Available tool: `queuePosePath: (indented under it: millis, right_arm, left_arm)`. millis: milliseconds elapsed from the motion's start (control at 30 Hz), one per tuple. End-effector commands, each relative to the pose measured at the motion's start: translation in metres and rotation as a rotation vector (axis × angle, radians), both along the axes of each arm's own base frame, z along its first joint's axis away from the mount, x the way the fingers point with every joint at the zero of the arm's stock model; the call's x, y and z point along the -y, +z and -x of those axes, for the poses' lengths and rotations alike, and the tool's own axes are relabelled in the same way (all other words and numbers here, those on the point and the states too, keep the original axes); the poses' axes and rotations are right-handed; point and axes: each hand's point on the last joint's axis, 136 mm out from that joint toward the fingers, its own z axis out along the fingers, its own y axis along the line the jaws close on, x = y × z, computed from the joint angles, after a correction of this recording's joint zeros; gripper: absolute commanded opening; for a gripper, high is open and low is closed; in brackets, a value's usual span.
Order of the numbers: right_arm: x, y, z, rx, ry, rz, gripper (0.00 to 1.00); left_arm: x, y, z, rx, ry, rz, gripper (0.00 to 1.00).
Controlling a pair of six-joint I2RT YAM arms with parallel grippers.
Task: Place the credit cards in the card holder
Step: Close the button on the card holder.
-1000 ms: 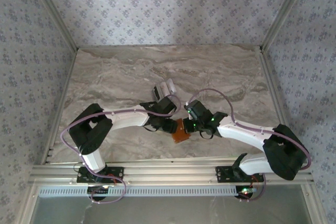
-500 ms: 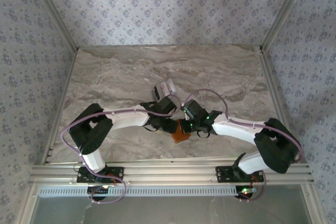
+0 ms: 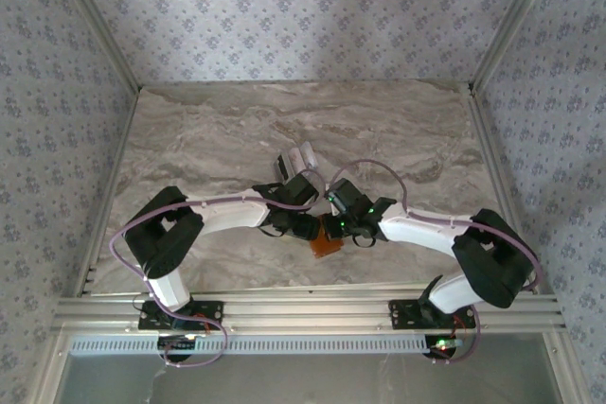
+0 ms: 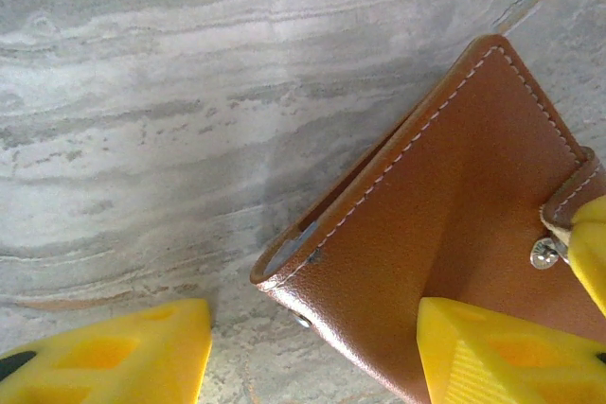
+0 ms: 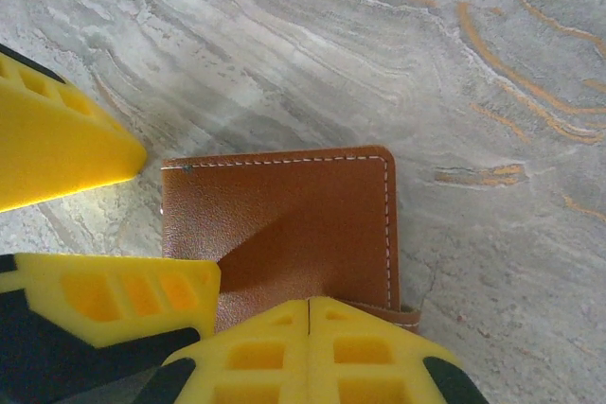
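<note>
Wallet [image 4: 454,205]: I see it lying folded on the marble table [image 4: 142,92], at the centre of the top view and just below where my two arms meet.
Its edge: in the left wrist view the near edge gapes a little at the centre of the frame, with a sliver of grey-blue lining showing.
Left gripper [image 4: 312,357]: its jaws stand apart. One yellow finger is on bare table at lower left, the other is over the leather at lower right, and the wallet's corner sits between them with nothing held.
Right gripper [image 5: 310,314]: its fingers are pressed together at the bottom centre of its own view, right at the tab [image 5: 400,315]. I cannot tell whether they nip the tab or only press on it.
Cards [image 3: 301,155]: I take the pale cluster just above the left wrist in the top view to be them. They lie apart from the wallet, and they are too small to count.
How the wallet handles: I judge it light, thin and supple. It is likely to skate on the smooth stone and to flex if pulled by one corner.
Where I would hold: the tab or the gaping cover edge to lift, with the other finger pinning the lower leaf flat.
Risk: the whole wallet may lift unopened.
</note>
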Motion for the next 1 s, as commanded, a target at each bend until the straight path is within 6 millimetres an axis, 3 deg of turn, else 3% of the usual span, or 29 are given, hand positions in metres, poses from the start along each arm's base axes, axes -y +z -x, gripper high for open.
queuePosePath:
  millis: [0, 967]
  right_arm:
    - [-0.015, 0.003, 0.001, -0.002, 0.036, -0.026, 0.00]
    - [-0.021, -0.036, 0.030, -0.051, 0.041, 0.074, 0.00]
  left_arm:
    - [-0.008, -0.032, 0.013, -0.061, -0.025, -0.069, 0.59]
    - [-0.009, -0.033, 0.012, -0.063, -0.021, -0.071, 0.59]
